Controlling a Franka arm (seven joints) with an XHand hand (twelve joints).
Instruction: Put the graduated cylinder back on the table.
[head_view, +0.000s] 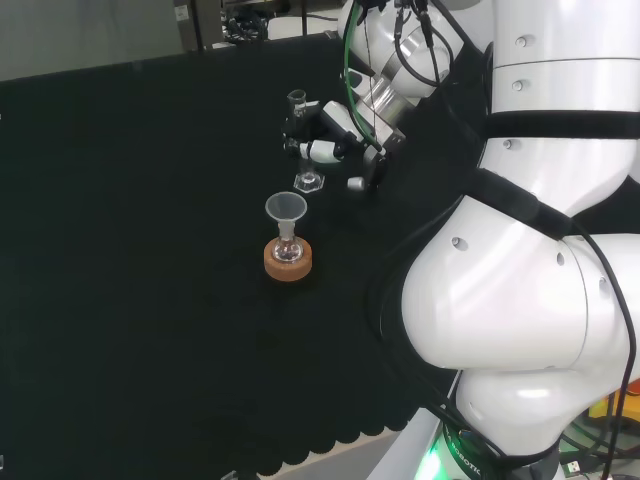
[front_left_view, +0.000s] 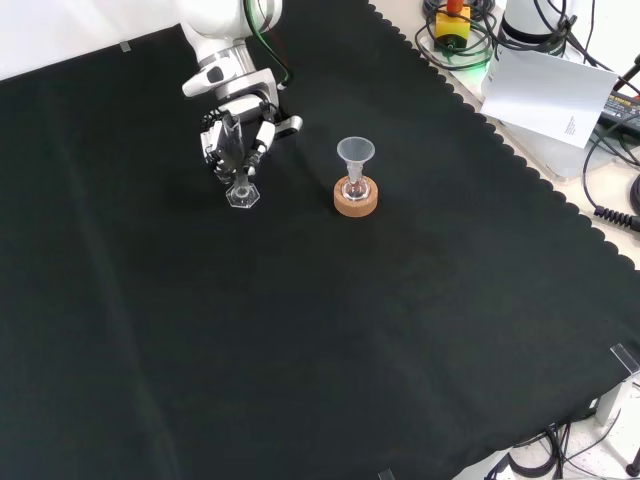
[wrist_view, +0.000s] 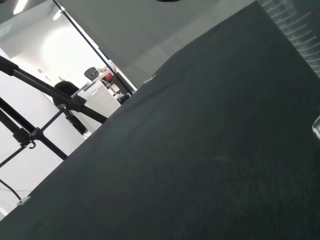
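- Graduated cylinder (head_view: 302, 140), head view: it stands upright in the robot hand (head_view: 335, 135), fingers curled round its tube, hexagonal foot at or just above the tabletop (head_view: 150, 250), behind the funnelled flask (head_view: 287, 232) on its cork ring (head_view: 288, 262)
- Front view: the foot sits left of the cork ring, well apart; judged best to settle it flat before uncurling
- Wrist view: graduation marks show at one corner; keep the tube vertical

My hand (front_left_view: 236, 135) is black and white, arm links (head_view: 520, 300) white. Graduated cylinder (front_left_view: 241, 182) is clear glass with faint white graduation lines. Funnel (front_left_view: 355, 152) right of it in the front view is clear, greyish; cork ring (front_left_view: 356, 199) is tan. Cloth (front_left_view: 300, 340) is plain black, scalloped edge.
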